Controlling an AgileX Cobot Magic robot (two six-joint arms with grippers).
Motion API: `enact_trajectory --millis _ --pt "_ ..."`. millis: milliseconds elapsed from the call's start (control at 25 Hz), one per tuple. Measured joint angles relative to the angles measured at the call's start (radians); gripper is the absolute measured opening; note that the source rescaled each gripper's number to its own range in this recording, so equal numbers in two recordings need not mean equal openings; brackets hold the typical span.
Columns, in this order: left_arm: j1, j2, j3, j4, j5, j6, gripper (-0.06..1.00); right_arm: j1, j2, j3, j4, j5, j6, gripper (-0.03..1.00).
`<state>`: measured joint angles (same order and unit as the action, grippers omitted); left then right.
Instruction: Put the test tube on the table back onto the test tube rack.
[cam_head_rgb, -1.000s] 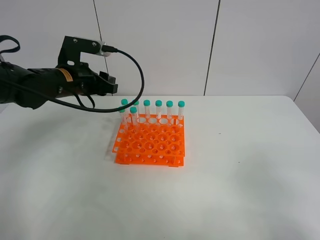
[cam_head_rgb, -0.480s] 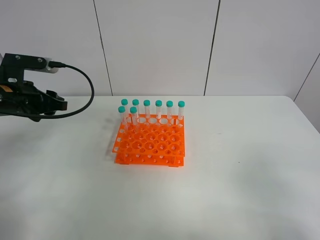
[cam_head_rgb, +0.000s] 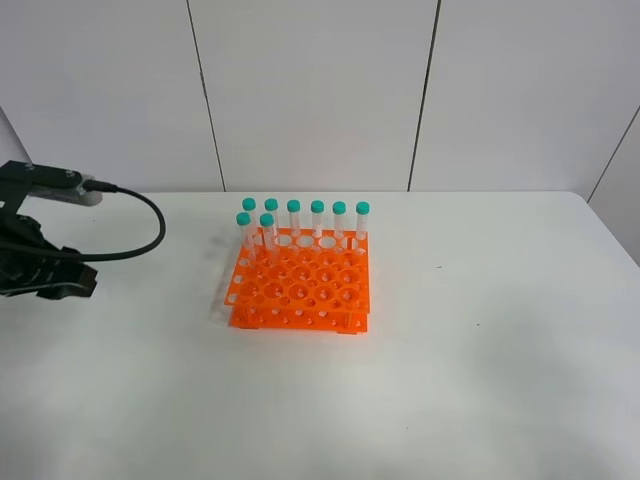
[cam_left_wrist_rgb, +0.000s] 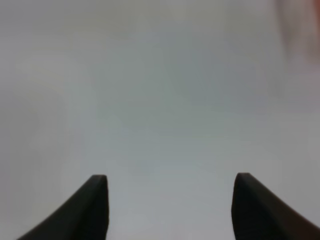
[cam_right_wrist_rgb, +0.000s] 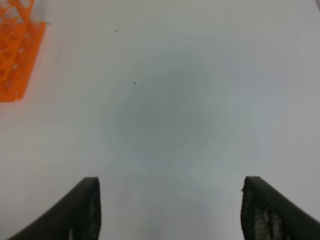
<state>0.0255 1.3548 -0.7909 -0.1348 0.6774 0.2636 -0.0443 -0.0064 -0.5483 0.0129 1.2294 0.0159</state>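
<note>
Left gripper has pulled well away from the rack, fingers wide, empty. Right gripper likewise wide. Eight tubes stand in the rack; none on table; task looks done

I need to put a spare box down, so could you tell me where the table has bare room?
The table is bare right of the rack to the far edge, and along the whole front. Left of the rack is bare up to the left gripper. The rack's back rows are crowded with tubes.
</note>
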Motion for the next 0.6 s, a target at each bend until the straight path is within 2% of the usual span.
enact_trajectory --millis 160,240,320,600 --pt "0.000 -0.007 -0.037 0.084 0.355 -0.030 0.46 0.000 0.000 0.000 0.000 0.000 0.000 0.79" --pt "0.000 -0.017 -0.043 0.100 0.478 -0.054 0.46 0.000 0.000 0.000 0.000 0.000 0.000 0.79" --pt "0.000 -0.036 -0.043 0.100 0.519 -0.070 0.46 0.000 0.000 0.000 0.000 0.000 0.000 0.79" --pt "0.000 -0.112 -0.047 0.085 0.533 -0.105 0.46 0.000 0.000 0.000 0.000 0.000 0.000 0.79"
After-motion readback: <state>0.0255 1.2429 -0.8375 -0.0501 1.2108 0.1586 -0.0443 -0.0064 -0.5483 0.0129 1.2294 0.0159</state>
